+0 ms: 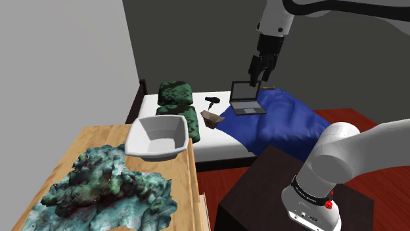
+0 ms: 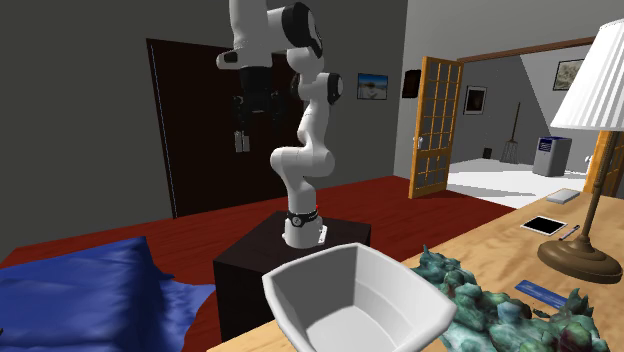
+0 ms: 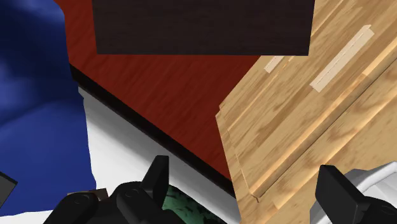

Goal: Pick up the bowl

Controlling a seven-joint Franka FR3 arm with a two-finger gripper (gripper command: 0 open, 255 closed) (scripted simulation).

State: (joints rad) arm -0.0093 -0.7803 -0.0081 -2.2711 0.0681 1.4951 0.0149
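Bowl: white, square-sided, deep, empty, upright at the corner of the light wooden table that lies nearest the bed. Just beside it, toward the table's middle, a lumpy teal-and-rust mottled mass covers much of the top. At the table's other end a lamp with a pleated white shade and brown base. All-black two-finger gripper hangs high in the air, well apart from the bowl, pointing down; fingers spread wide with nothing between them. Below it, from the hand's own camera: strip of red-brown wooden floor, the table's edge, the dark box stand, a rumpled blue blanket. Blanket lies over a bed with a white sheet; on the bed an open grey laptop at the blanket's far edge, and dark green mottled pillows at the head end, near the bowl's corner of the table.
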